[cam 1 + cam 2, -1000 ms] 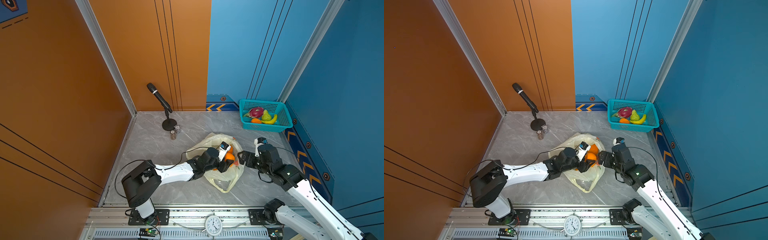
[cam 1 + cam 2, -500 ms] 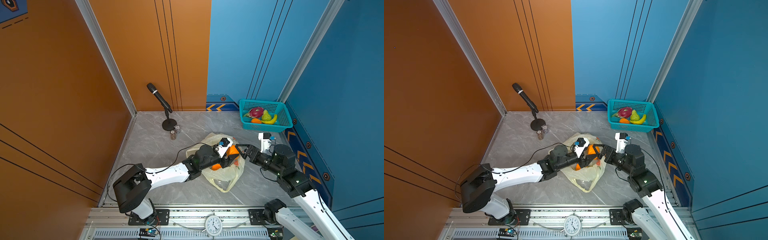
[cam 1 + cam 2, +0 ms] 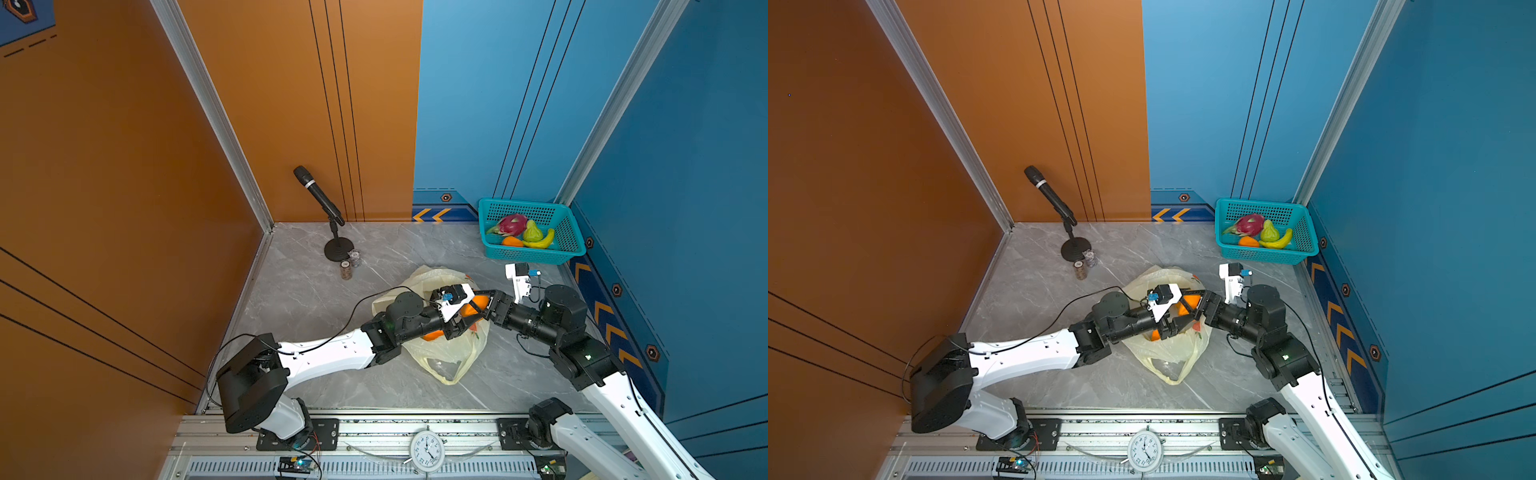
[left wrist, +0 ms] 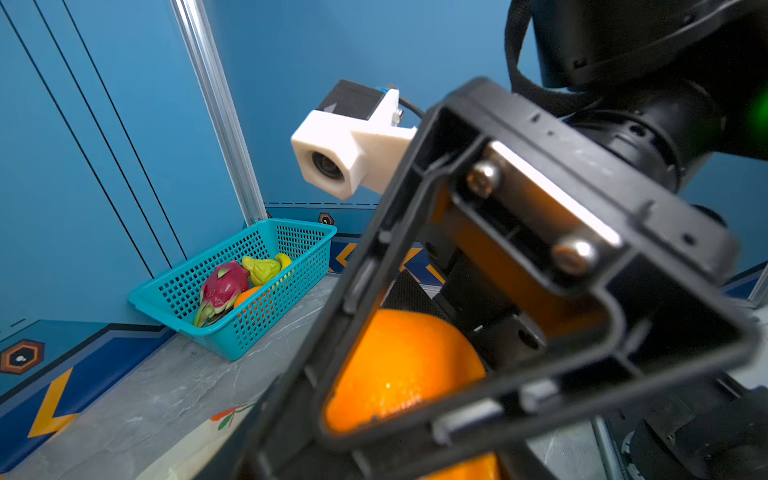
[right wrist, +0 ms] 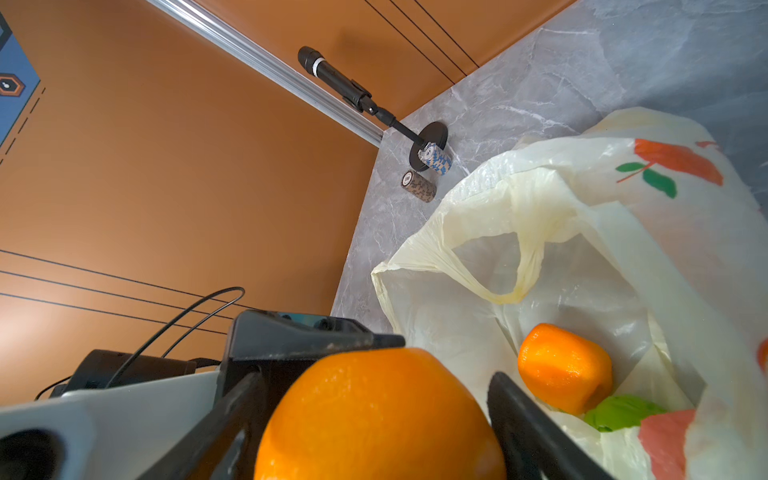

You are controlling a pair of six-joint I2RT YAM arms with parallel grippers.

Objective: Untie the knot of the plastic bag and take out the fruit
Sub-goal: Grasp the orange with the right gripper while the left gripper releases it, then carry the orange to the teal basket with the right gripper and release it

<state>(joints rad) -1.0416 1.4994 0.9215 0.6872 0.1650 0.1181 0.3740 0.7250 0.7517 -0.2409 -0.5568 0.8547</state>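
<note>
The pale yellow plastic bag (image 3: 440,353) (image 5: 582,199) lies open on the grey floor. Its knot is out of view, and one handle loop (image 5: 498,286) hangs loose. My left gripper (image 3: 465,318) is shut on an orange (image 3: 478,302) (image 3: 1187,301) (image 4: 399,365) and holds it just above the bag's mouth. Facing it from the right, my right gripper (image 3: 484,305) (image 5: 374,382) stands open. Its two black fingers (image 5: 523,419) sit close on either side of that same orange (image 5: 374,415). A second orange (image 5: 565,365) and a green fruit (image 5: 619,411) lie inside the bag.
A teal basket (image 3: 536,253) at the back right corner holds a dragon fruit (image 3: 513,224), a green fruit, a banana and an orange. A microphone on a stand (image 3: 318,195) and two small cylinders (image 3: 347,266) stand at the back left. Walls enclose three sides.
The left gripper has carried the orange up and to the right, out over the bag. The right gripper swung round to face it, and its fingers now straddle the orange and have narrowed.
</note>
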